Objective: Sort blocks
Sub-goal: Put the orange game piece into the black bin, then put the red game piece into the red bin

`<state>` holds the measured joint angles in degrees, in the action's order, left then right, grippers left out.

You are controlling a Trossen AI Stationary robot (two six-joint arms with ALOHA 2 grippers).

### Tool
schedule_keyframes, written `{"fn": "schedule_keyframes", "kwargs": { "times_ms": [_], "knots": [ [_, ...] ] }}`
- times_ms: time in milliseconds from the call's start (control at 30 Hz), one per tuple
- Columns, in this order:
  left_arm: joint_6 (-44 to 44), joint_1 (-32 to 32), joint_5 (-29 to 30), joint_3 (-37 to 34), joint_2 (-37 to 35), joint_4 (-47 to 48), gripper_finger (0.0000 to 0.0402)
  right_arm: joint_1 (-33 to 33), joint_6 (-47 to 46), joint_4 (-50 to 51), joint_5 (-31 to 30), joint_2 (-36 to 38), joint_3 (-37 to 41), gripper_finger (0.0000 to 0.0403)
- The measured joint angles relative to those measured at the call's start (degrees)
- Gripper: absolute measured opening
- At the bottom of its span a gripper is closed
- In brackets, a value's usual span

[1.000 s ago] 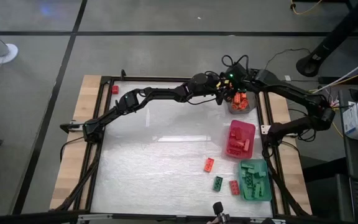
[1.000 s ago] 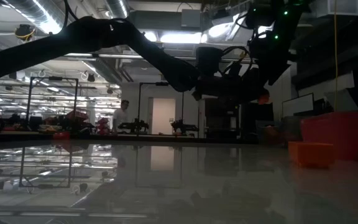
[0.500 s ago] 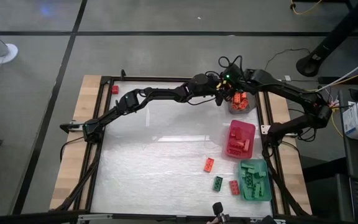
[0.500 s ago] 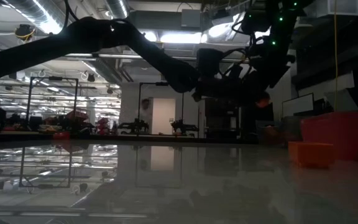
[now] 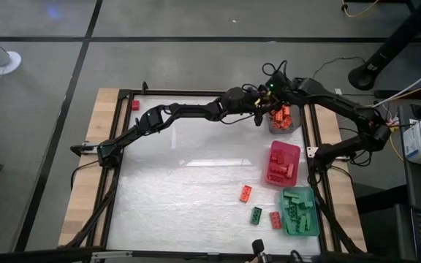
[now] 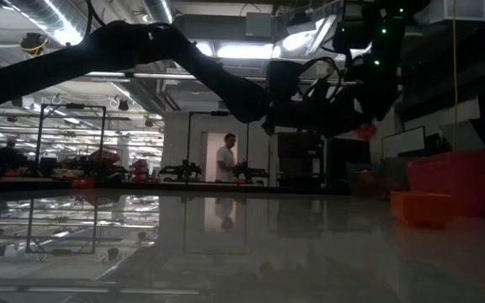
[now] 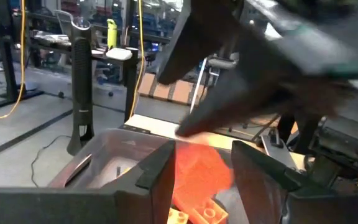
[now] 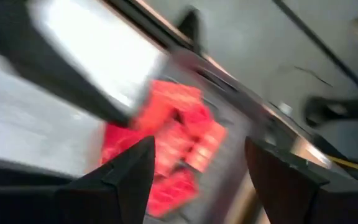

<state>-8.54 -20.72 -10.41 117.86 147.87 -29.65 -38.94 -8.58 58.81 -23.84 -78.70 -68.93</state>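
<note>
Seen from above, both arms converge at the far right corner of the table [image 5: 159, 190], over the grey tray [image 5: 282, 126] heaped with orange blocks [image 5: 281, 117]. Three blocks lie loose on the table near the front right — an orange one [image 5: 245, 193], a dark green one [image 5: 256, 215] and a red one [image 5: 275, 220] — in front of the pink tray [image 5: 283, 162] of red blocks and left of the teal tray [image 5: 300, 211] of green ones; a further red block [image 5: 134, 105] sits alone at the far left corner. The left gripper [image 7: 201, 177] hovers just above the grey tray with its fingers partly spread; an orange block shows in the gap, but whether it is pinched or merely lies beyond cannot be told. The right gripper [image 8: 197, 165] hangs close by, fingers wide apart and holding nothing, the orange heap visible past them. Judged by their look, the blocks are light, rigid and smooth-walled plastic — unlikely to deform or break, but prone to slip or twist if caught on the studs or a corner; the sound hold is across two flat opposite side walls, near mid-length. Compared with the earlier frames, the right wrist has shifted slightly over the tray, the left arm has barely moved, the loose blocks lie as before, and in the low view a person [image 6: 224, 160] in the room behind stands further to the right.
</note>
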Motion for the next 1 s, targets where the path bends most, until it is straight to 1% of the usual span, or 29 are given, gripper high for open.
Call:
{"fn": "schedule_keyframes", "kwargs": {
  "times_ms": [133,200,367,500,600,667,700,767,833,933,1000],
  "knots": [
    [0.0,0.1,0.0,0.0,0.0,0.1,0.0145,-2.1,-2.0,5.7,-6.4,0.0,0.0,0.0248],
    [0.0,0.0,0.1,0.0,0.0,0.0,0.0145,-3.3,-4.0,8.1,-8.1,0.0,0.0,0.0248],
    [-0.7,0.0,-0.4,0.0,0.0,0.6,0.0145,-5.1,-4.8,10.8,-7.6,0.0,0.0,0.0248],
    [-4.5,0.1,-4.7,0.0,-0.4,0.9,0.0145,-5.0,-4.6,10.7,-6.0,0.0,0.0,0.0248],
    [-5.8,0.0,-8.6,0.0,-2.6,3.4,0.0145,-4.9,-3.7,10.7,-2.8,0.0,0.0,0.0248],
    [-5.8,-0.5,-10.4,0.0,-5.0,9.0,0.0145,-5.0,-2.9,10.5,0.1,0.2,-0.1,0.0248],
    [-5.5,-0.8,-11.0,0.0,-6.3,12.5,0.0145,-4.9,-2.5,10.6,0.5,0.3,-0.1,0.0248],
    [-2.0,-1.5,-11.0,0.0,-9.8,22.2,0.0145,-4.9,-1.6,10.7,1.6,0.3,-0.1,0.0248],
    [3.4,-2.4,-10.9,0.0,-13.7,32.9,0.0145,-4.9,-1.4,10.7,2.1,0.6,-0.1,0.0248],
    [9.8,-4.0,-7.6,0.0,-19.7,49.8,0.0145,-4.4,-1.4,10.7,2.1,0.8,-0.1,0.0248],
    [10.4,-5.1,-2.1,0.0,-23.0,60.9,0.0145,-3.5,-1.4,10.8,2.4,0.8,-0.1,0.0248]
  ]
}}
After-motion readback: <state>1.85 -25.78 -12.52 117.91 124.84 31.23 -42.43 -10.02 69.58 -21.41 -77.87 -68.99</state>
